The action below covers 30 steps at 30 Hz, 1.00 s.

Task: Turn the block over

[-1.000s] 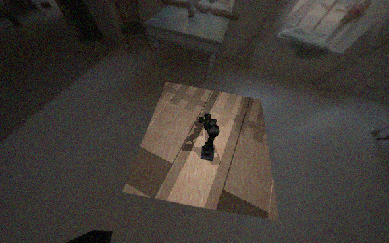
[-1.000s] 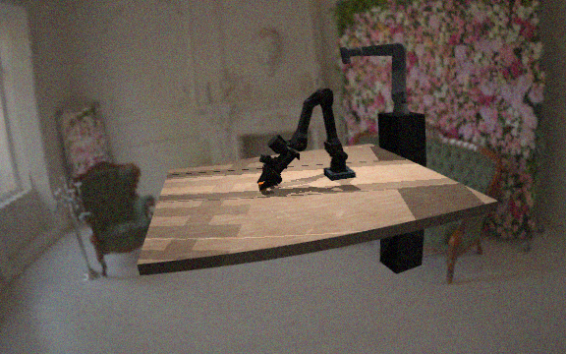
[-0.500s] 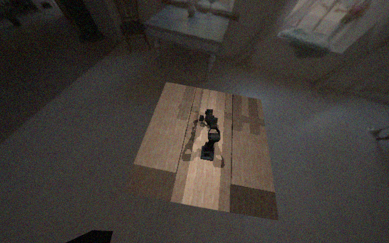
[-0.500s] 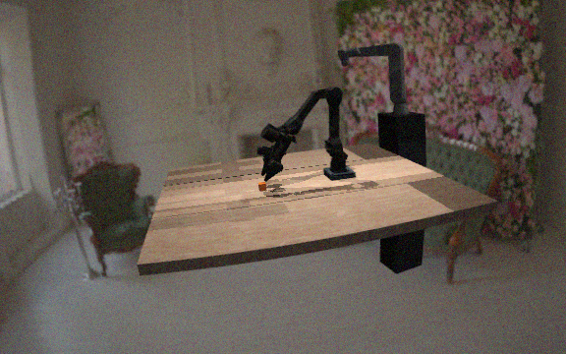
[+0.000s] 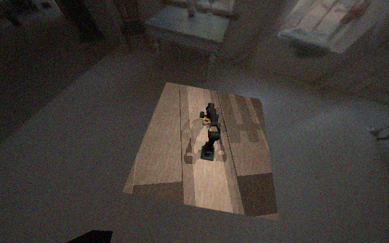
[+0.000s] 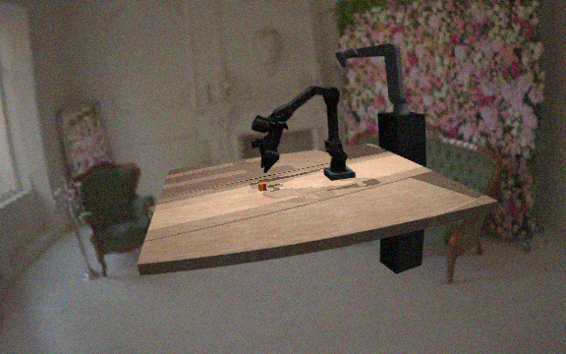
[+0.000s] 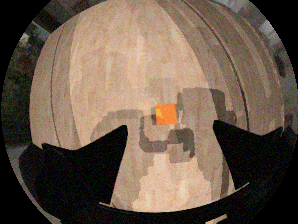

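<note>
A small orange block [image 5: 206,119] [image 6: 262,186] [image 7: 166,114] rests on the wooden table [image 5: 157,152] [image 6: 283,231] [image 7: 110,60]. In the wrist view its upper face is plain orange with a lighter patch at the left edge, and a dark strip shows beside its left side. I cannot tell which side bears the mark. My gripper [image 6: 266,170] [image 7: 173,127] is open and empty. It hangs above the block, pointing down, clear of it. In the wrist view the block lies beyond the fingertips, roughly centred between them.
The arm's base [image 5: 207,153] [image 6: 339,173] stands on the table behind the gripper. A black pedestal with a bent grey arm [image 6: 394,74] stands beyond the table's edge. Shadows of the arm fall around the block.
</note>
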### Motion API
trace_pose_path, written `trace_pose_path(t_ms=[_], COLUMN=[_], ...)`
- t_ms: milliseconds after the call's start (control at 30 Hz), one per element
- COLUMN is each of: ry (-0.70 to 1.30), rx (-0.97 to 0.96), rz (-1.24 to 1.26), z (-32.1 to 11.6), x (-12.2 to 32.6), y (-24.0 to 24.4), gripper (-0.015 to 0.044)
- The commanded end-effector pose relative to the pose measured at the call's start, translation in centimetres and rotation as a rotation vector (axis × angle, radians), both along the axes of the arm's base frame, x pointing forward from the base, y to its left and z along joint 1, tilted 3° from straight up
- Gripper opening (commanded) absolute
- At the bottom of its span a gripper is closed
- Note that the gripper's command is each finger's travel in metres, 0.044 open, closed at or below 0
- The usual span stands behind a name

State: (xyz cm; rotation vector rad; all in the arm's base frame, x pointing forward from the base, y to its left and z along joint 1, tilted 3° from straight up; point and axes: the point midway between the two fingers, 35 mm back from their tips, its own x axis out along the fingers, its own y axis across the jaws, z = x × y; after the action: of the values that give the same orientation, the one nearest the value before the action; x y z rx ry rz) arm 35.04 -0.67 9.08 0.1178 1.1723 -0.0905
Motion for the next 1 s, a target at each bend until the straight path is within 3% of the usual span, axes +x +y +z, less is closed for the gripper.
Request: trace_pose_path(t_ms=[0,300,533,667,967], ry=[0.121,0.383,0.388,0.388,0.388], rx=[0.017,0.058,0.059,0.059,0.059], rz=[0.013,0.024,0.024,0.024,0.024], z=[0.3,1.3,1.1,-2.0,-3.6], x=[1.0,2.4,2.4,2.5,2.5], y=[-0.1,-0.3,-0.3,-0.1,-0.1], gripper=[0.0440,0.0440,0.0440,0.0440,0.0440])
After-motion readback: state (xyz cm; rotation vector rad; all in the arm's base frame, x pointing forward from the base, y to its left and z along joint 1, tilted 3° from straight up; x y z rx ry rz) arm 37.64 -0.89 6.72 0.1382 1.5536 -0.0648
